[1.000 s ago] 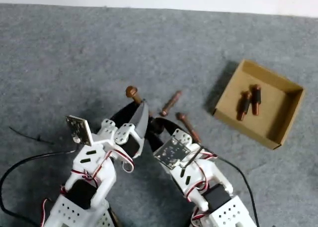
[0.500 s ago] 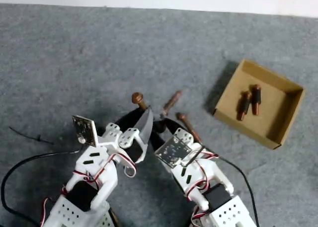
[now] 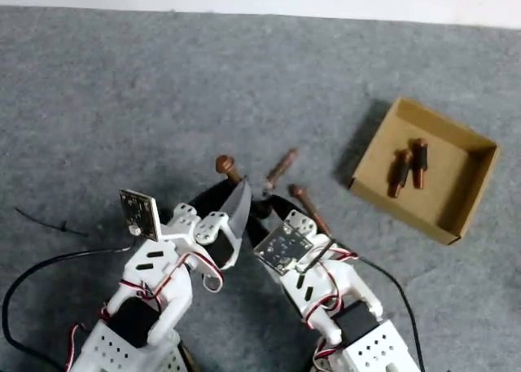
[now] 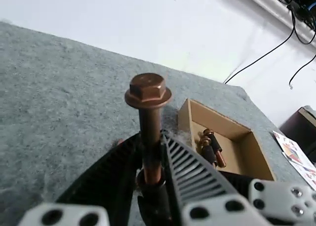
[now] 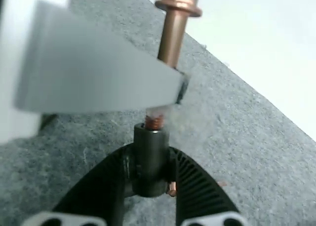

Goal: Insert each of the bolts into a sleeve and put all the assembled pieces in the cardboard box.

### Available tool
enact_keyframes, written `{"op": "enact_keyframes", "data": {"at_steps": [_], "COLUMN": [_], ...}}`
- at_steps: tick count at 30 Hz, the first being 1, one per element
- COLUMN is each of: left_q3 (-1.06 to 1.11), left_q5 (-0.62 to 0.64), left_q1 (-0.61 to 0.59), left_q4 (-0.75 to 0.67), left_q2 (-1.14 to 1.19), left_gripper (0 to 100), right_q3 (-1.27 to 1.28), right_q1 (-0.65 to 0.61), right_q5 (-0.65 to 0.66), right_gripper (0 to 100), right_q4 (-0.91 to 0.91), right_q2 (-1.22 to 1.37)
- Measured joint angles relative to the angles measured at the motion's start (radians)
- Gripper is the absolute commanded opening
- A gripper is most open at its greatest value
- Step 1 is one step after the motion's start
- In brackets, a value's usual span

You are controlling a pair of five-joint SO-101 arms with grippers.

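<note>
Together, the left hand point(image 4: 152, 139) grips a bolt point(image 4: 148, 89), tip at the sleeve point(image 5: 149, 146) the right hand point(image 5: 149, 161) clamps.

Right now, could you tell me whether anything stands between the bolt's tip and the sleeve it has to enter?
Nothing visible does. The bolt in the left gripper has its threaded tip right at the open mouth of the sleeve, which the right gripper holds; no object shows between them.
</note>
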Motion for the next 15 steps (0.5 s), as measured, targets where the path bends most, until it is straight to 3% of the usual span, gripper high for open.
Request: {"op": "enact_keyframes", "data": {"at_steps": [5, 13, 15], "left_q3": [0.000, 0.000, 0.000], "left_q5": [0.000, 0.000, 0.000], "left_q1": [0.055, 0.055, 0.054], "left_q4": [0.081, 0.095, 0.095], "left_q2": [-0.002, -0.002, -0.002], "left_gripper": [0, 1, 5], "right_q3": [0.000, 0.000, 0.000], "right_q1": [-0.003, -0.003, -0.002], "right_q5": [0.000, 0.002, 0.002], "right_gripper": [0.5, 0.5, 0.5], "right_q4": [0.006, 0.008, 0.008], "right_q2": [0.000, 0.002, 0.002]}}
